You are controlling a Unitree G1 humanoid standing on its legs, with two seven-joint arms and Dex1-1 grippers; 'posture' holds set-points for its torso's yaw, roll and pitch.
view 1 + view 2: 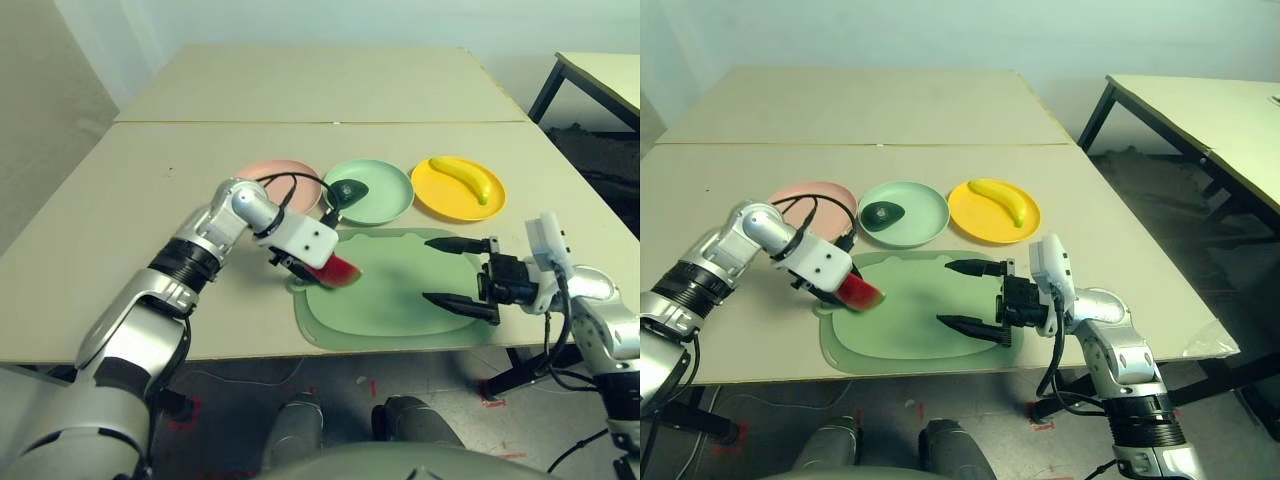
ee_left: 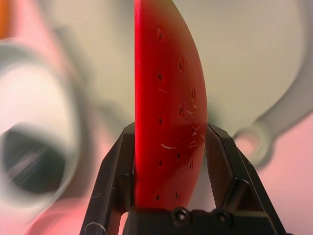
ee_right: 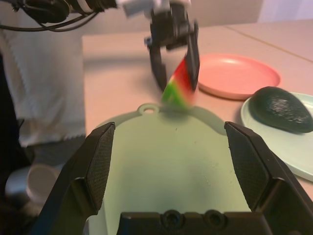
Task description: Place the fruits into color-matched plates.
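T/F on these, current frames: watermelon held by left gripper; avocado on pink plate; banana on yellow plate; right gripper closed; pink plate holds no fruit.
1. Left gripper holds the watermelon wedge. True.
2. The avocado is on the pink plate. False: it lies on the mint green plate.
3. The banana is on the yellow plate. True.
4. Right gripper is closed. False: its fingers stand wide apart with nothing between them.
5. The pink plate holds no fruit. True.

Beige table before a pale wall, a second dark-legged table to the right, grey floor.
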